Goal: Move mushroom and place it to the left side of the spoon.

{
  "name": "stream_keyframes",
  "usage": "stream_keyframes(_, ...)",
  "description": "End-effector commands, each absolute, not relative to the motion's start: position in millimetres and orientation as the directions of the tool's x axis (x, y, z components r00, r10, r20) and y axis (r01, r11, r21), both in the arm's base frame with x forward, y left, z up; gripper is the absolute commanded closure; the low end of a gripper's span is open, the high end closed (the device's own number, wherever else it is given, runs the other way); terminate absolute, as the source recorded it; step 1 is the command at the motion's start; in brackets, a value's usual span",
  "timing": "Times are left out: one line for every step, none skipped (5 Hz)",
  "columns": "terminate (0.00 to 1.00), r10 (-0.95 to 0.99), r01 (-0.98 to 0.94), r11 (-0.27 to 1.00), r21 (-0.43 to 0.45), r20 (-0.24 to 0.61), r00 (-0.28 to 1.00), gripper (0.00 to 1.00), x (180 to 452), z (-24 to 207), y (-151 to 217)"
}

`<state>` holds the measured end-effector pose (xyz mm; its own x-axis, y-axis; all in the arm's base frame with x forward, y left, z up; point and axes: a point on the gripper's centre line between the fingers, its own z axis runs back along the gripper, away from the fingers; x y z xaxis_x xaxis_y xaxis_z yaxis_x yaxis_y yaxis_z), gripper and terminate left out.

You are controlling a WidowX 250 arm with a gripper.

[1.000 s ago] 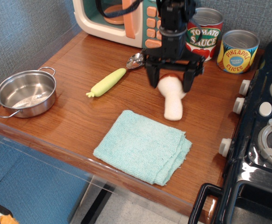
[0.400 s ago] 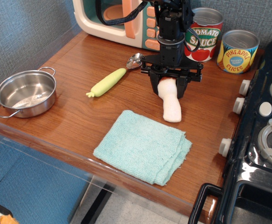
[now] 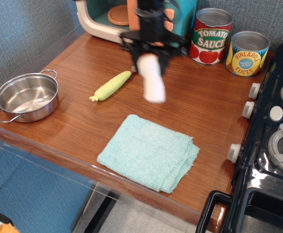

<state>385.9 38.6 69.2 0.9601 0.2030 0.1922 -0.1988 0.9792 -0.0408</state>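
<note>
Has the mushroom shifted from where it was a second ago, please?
Yes. Held in the gripper, the mushroom has moved left, away from the tomato sauce can and toward the spoon.

We have one view only. It looks down obliquely from in front of the wooden counter [image 3: 83, 63], facing the rear wall, at moderate range. The gripper [image 3: 150, 52] sits upper centre; the stove [image 3: 273, 160] lies to its right.

Pot [image 3: 26, 96]: left edge of table [image 3: 83, 63].
Spoon [image 3: 113, 85]: right of pot.
Cloth [image 3: 149, 151]: in front.
Cans [image 3: 231, 44]: back right.
</note>
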Motion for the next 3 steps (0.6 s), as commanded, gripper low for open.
stream_keyframes(0.0,0.296,-0.301,0.954,-0.014,0.231,0.927,1.0,400.4,84.0,134.8)
stream_keyframes(0.0,0.312,-0.318,0.948,0.001,0.189,0.931,1.0,409.2,71.9,160.1)
stream_keyframes(0.0,0.326,-0.33,0.944,-0.004,0.165,0.931,1.0,416.4,64.4,178.2)
